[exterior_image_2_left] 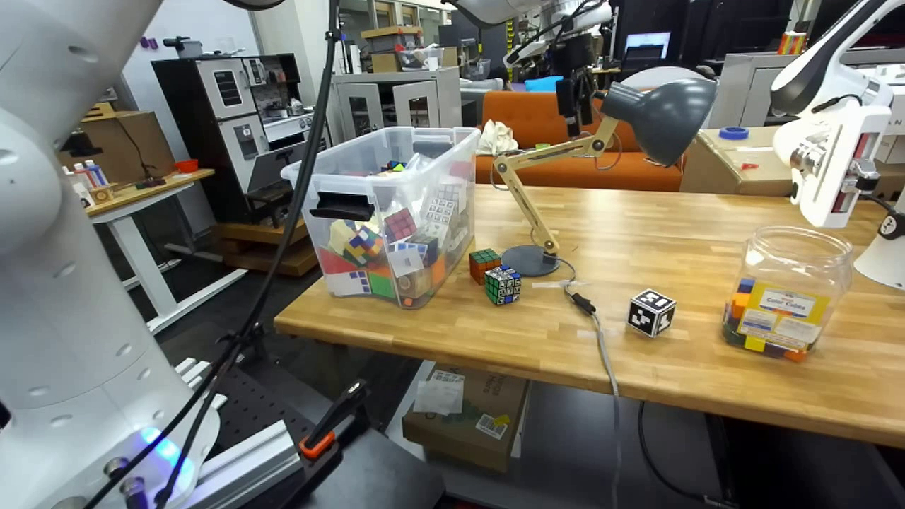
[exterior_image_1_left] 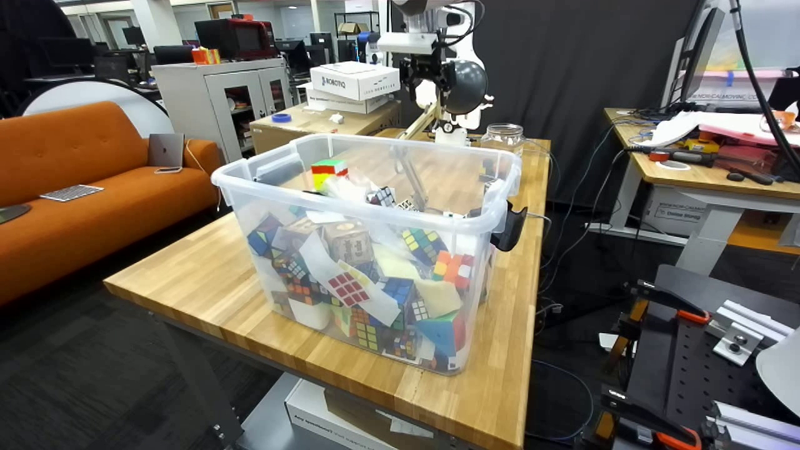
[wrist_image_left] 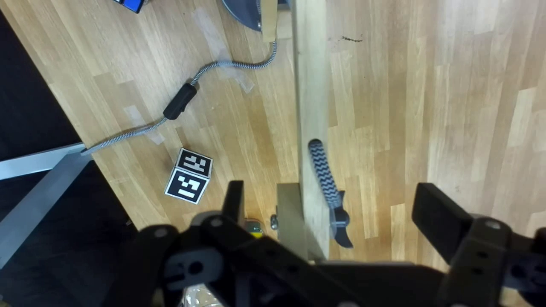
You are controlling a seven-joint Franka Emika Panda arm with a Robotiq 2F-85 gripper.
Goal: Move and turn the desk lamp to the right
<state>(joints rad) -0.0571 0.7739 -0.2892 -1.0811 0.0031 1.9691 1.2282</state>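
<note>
In an exterior view the desk lamp is standing right of centre on the butcher-block table, its grey shade pointing to the lower right. Just left of its round base a Rubik's cube and a patterned puzzle cube are sitting — crowding the gap beside a clear plastic storage bin. The power cord is trailing over the table's near edge; a black-and-white marker cube is sitting right of it, and a jar labelled Color Cubes is standing farther right.

In an exterior view the bin is filling mid-frame, and the lamp's lower stem is showing only hazily through its plastic, the shade clear above. At left there, a laptop is resting on an orange sofa. The wrist view is settling what both exterior views are leaving unclear — the fingers of the gripper are standing well apart, the lamp's wooden arm running between them with tabletop showing on either side.
</note>
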